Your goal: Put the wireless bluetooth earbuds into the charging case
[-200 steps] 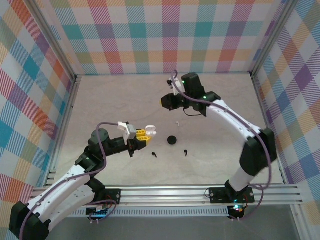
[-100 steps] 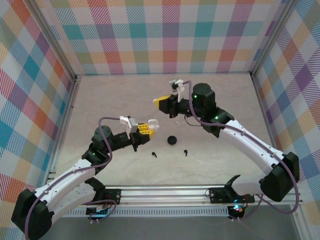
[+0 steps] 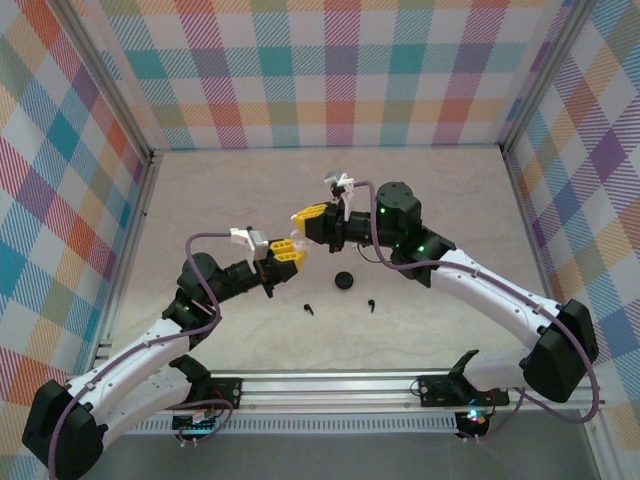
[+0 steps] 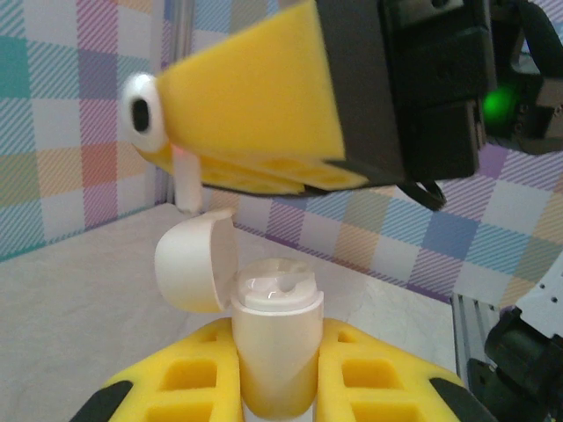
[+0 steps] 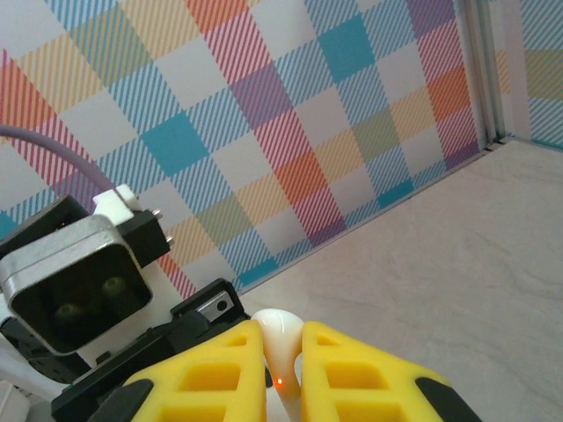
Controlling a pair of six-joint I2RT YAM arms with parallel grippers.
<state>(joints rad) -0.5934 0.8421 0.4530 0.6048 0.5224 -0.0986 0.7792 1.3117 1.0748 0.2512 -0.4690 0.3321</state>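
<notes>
My left gripper (image 3: 287,254) is shut on the white charging case (image 4: 273,338), holding it upright between the yellow fingers (image 4: 387,378). The case's lid (image 4: 193,261) is flipped open to the left. My right gripper (image 3: 302,215) hovers just above the case, its yellow fingers (image 4: 264,105) pointing left. It is shut on a white earbud (image 5: 282,338), whose tip (image 4: 141,110) pokes out of the jaws. Two black earbuds (image 3: 308,309) (image 3: 372,303) lie on the table in front of both grippers.
A small round black case (image 3: 344,279) sits on the table just right of the left gripper. Plaid walls (image 3: 330,70) close in the back and both sides. A metal rail (image 3: 400,385) runs along the near edge.
The right gripper has swung left and nearer with the white earbud, and now hangs just over the left gripper. The left gripper has lifted the case slightly.
</notes>
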